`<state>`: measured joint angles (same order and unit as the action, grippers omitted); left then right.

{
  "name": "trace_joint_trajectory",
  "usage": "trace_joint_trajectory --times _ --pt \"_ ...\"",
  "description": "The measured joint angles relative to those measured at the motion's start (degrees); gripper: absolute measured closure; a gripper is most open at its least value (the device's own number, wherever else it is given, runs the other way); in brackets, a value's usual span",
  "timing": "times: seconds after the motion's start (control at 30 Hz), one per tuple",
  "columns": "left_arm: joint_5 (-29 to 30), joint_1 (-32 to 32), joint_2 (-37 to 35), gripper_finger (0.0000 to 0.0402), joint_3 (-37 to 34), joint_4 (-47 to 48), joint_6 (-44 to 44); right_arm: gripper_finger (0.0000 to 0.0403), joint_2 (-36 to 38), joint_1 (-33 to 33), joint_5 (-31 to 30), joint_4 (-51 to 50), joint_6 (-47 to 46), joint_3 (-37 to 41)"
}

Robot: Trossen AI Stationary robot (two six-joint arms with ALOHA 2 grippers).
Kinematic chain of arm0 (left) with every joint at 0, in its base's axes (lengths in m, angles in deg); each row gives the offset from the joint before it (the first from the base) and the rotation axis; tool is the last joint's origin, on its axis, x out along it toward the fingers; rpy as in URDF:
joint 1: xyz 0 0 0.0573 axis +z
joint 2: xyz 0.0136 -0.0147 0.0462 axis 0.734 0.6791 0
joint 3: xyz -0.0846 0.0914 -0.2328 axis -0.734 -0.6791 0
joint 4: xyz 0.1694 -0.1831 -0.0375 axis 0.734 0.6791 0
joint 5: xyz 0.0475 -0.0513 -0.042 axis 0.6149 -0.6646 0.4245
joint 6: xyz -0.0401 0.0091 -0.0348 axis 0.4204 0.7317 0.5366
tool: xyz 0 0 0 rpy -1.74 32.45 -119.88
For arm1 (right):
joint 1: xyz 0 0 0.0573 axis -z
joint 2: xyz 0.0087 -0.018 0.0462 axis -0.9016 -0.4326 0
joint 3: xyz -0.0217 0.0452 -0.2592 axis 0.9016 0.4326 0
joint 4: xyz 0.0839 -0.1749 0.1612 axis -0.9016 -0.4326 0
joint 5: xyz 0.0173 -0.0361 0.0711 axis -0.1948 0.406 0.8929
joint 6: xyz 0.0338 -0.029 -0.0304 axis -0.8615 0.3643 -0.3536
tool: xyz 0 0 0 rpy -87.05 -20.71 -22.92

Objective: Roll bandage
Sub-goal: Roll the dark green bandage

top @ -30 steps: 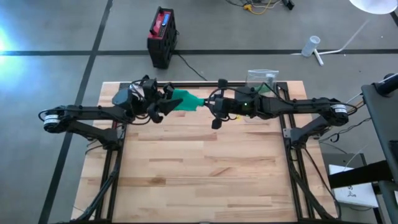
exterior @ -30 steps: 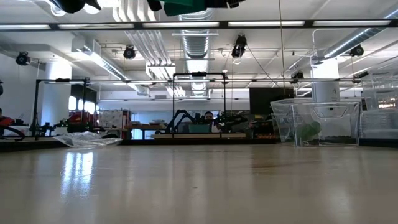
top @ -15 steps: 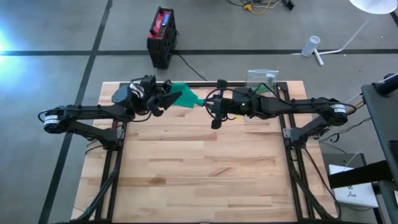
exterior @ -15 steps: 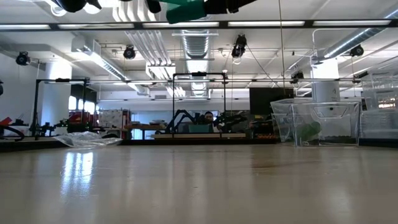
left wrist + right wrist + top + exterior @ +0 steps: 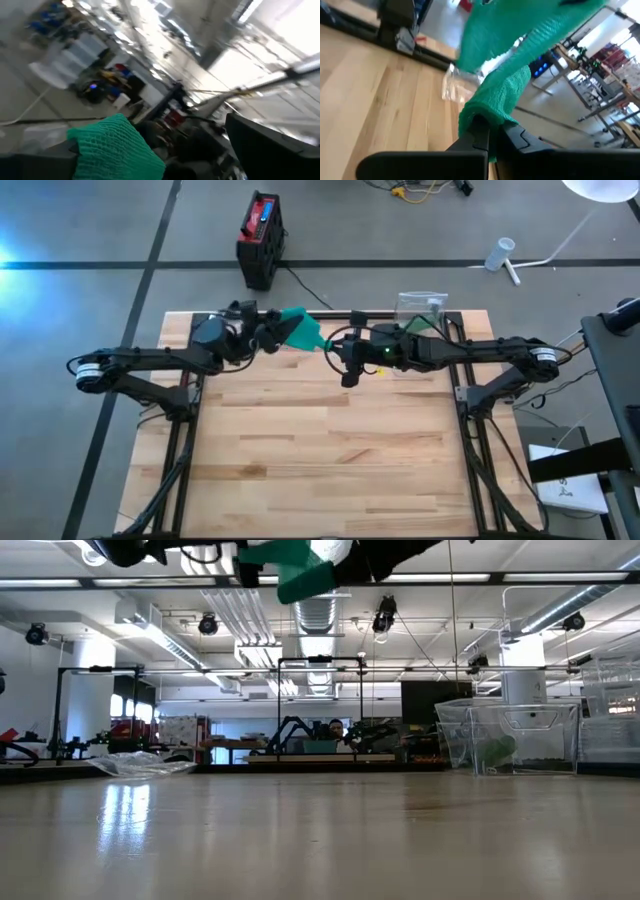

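High view: the green bandage (image 5: 302,332) is held in the air above the far edge of the wooden table (image 5: 320,460), stretched between the two arms. Its knitted, open weave is seen plainly in the right wrist view, where one end is pinched by the fully closed right gripper (image 5: 489,131) and the rest hangs away as a soft, folded band. The left gripper (image 5: 272,337) is placed at the other end; in the left wrist view its fingers are spread wide with the cloth (image 5: 116,147) lying between them, so no firm hold is shown there. In the low view the bandage (image 5: 302,570) is seen well clear of the tabletop.

The material is judged to be light, limp and somewhat elastic, with enough surface texture that slipping is unlikely, though it may bunch or twist if slack is left. It is best taken near its free end, across the full width, and kept under gentle tension while being wound. A clear plastic container (image 5: 423,303) and a crumpled plastic bag (image 5: 143,764) stand near the table's far edge.
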<state>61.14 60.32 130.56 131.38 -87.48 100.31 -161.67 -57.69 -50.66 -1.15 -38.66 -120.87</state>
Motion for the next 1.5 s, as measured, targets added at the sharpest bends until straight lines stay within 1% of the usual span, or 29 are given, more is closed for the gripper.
trace_joint_trajectory --times 0.2,0.3,0.33,0.4,0.47,0.53,0.57,0.63,0.7,0.77,0.83,0.9,1.0,1.17,1.23,1.33,1.4,1.5 --pt "0.12 2.13 5.27 0.0056 -0.02 -0.06 13.34 0.04 -0.04 0.13 -1.45 -3.2 0.83 2.52" --pt "-1.93 2.54 8.05 0.0058 -0.02 -0.09 21.37 0.04 -0.04 0.13 0.61 -3.46 1.56 3.87" --pt "-3.33 2.6 8.73 0.006 -0.02 -0.06 23.93 0.04 -0.04 0.11 1.09 -3.7 1.57 4.33" --pt "-7.19 2.63 9.71 0.0066 -0.02 -0.13 26.37 0.04 -0.04 0.09 1.65 -4.08 0.66 5.43" --pt "-11.44 2.61 10.42 0.0071 -0.02 -0.31 26.65 0.04 -0.04 0.13 3.35 -4.42 -1.01 6.74" --pt "-14.72 2.61 11.1 0.0077 -0.02 0.12 26.85 0.04 -0.04 -0.14 7.19 -4.36 -2.88 7.88" --pt "-16.24 2.61 11.43 0.008 -0.02 0.77 26.87 0.04 -0.04 -0.47 9.07 -4.28 -3.51 8.39" --pt "-18.98 2.61 11.64 0.0084 -0.02 3.3 26.73 0.04 -0.04 -1.39 10.74 -4.43 -4.71 9.52" --pt "-20.21 2.59 11.59 0.0086 -0.02 7.46 26.42 0.04 -0.04 -2.46 10.99 -5.55 -5.76 10.49" --pt "-20.25 2.61 11.57 0.0084 0.0 13.06 26.29 0.04 -0.04 -3.56 11.25 -6.19 -6.55 11.27" --pt "-20.63 2.61 11.75 0.0079 0.0 17.89 25.84 0.04 -0.04 -4.75 12.7 -6.48 -7.48 11.79" --pt "-21.99 2.61 12.34 0.0071 0.0 20.61 25.51 0.04 -0.04 -5.87 14.07 -6.61 -9.15 12.3" --pt "-25.97 2.63 14.4 0.0058 0.0 20.07 25.37 0.04 -0.04 -7.45 14.37 -6.68 -10.51 13.13" --pt "-37.54 2.67 19.1 0.0039 0.02 18.96 25.35 0.04 -0.28 -8.52 14.92 -6.91 -12.06 14.6" --pt "-41.61 2.66 21.52 0.0033 0.02 19.01 25.62 0.04 -1.32 -8.69 16.82 -6.63 -13.05 14.6" --pt "-44.16 2.93 24.81 0.0024 0.02 19.02 25.74 0.04 -3.75 -9.14 20.04 -6.13 -14.45 14.6" --pt "-45.95 3.68 26.78 0.0019 0.02 18.11 24.56 0.04 -5.81 -9.53 20.39 -6.38 -15.52 14.6" --pt "-51.03 4.47 29.26 0.0014 0.05 17.26 24.02 0.04 -8.17 -9.91 20.53 -6.55 -17.19 14.62"
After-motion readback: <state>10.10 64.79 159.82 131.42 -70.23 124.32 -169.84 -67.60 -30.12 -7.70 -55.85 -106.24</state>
